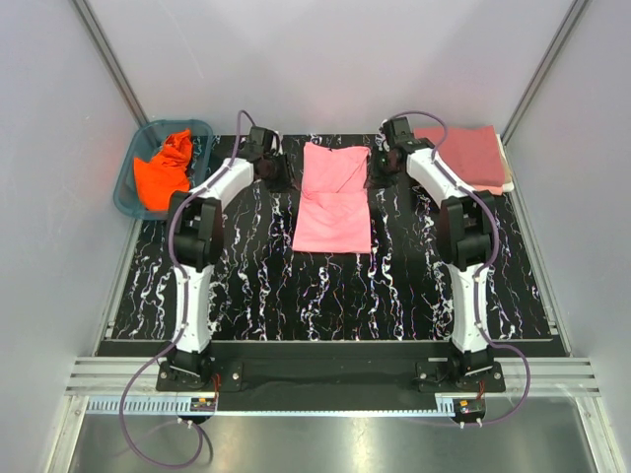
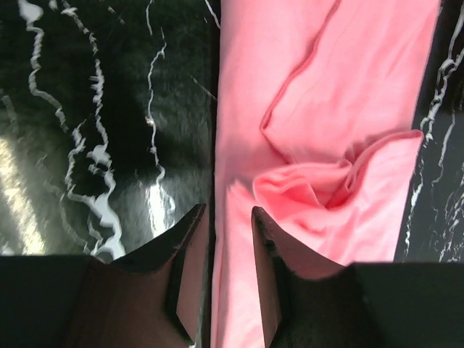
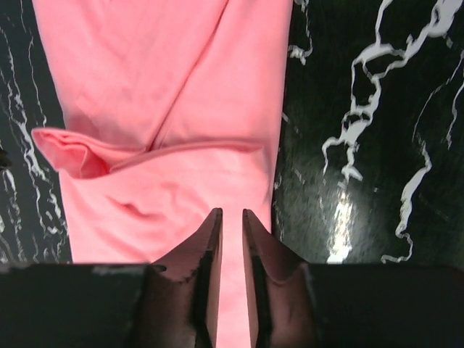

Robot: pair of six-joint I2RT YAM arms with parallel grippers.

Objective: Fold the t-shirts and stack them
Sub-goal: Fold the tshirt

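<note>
A light pink t-shirt (image 1: 335, 202) lies flat on the black marbled table (image 1: 246, 286), its sides folded in. My left gripper (image 1: 283, 181) is low at its far left edge. In the left wrist view the gripper (image 2: 226, 210) is open: one finger is over the table, the other over the pink shirt (image 2: 326, 94). My right gripper (image 1: 379, 177) is at the far right edge. In the right wrist view it (image 3: 231, 212) stands narrowly open over the flat pink cloth (image 3: 159, 87). A folded rose-red shirt (image 1: 461, 154) lies on a cream one (image 1: 507, 183). An orange shirt (image 1: 164, 169) is crumpled in the basket.
The teal plastic basket (image 1: 125, 187) stands at the back left corner. The folded stack sits at the back right corner. Grey walls enclose the table on three sides. The arm bases stand at the near edge.
</note>
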